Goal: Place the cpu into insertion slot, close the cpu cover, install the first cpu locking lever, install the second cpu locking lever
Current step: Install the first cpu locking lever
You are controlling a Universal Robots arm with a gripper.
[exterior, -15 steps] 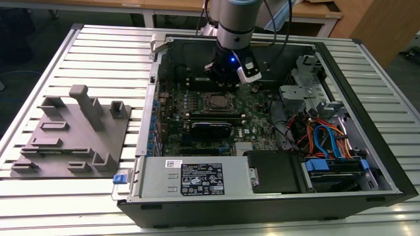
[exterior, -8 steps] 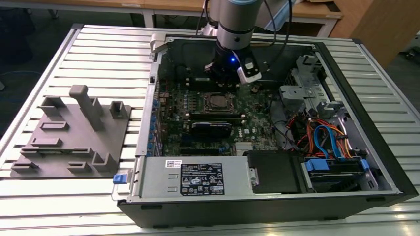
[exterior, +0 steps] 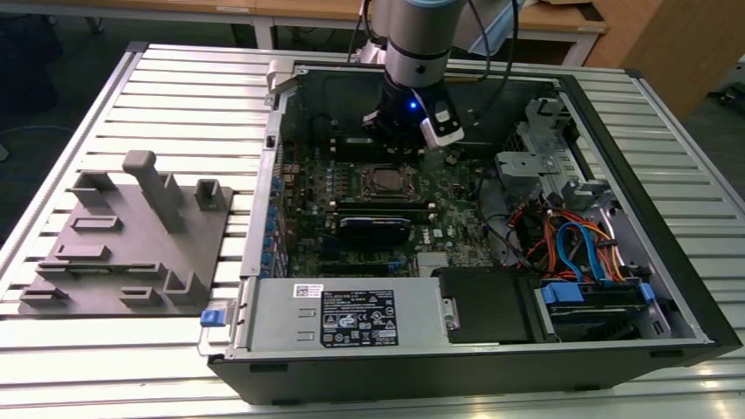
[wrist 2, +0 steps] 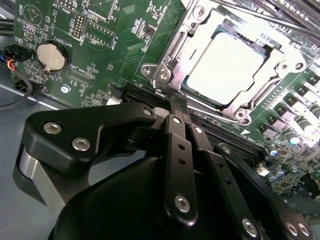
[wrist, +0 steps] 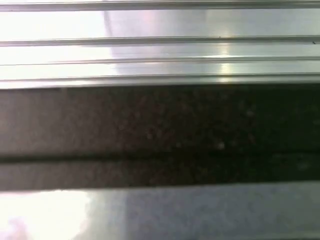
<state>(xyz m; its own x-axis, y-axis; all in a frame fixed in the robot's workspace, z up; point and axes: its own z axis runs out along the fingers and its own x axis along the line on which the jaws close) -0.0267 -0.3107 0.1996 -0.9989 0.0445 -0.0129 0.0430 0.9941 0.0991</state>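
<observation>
Open computer case (exterior: 652, 288) lying on a slatted aluminium table (exterior: 174, 78), with the arm reaching down into it. In the exterior view the insertion slot (exterior: 381, 180) sits on the green motherboard (exterior: 448, 205) just at 6 o'clock of the gripper (exterior: 402, 144); a grey fixture plate (exterior: 117, 253) rests on the table well apart, at 9 o'clock of the case. In the second wrist view the cpu (wrist 2: 227, 67) lies flat in the socket, its pale metal top showing through the cut-out of the cpu cover (wrist 2: 195, 30), which lies down around the chip rather than standing up. The two black fingers (wrist 2: 177, 135) lie pressed side by side with no gap between them and nothing visible in their grip; their tips reach the socket frame's near corner at the hinge end, touching it or very nearly so. A coin cell battery (wrist 2: 51, 56) lies at 9 o'clock of the socket. A thin metal rod, probably one locking lever (wrist 2: 270, 17), runs along the far edge of the frame; whether it is latched cannot be told. Judged state of the work: chip seated and cover lowered appear done; the levers appear to be the part in hand or outstanding.
</observation>
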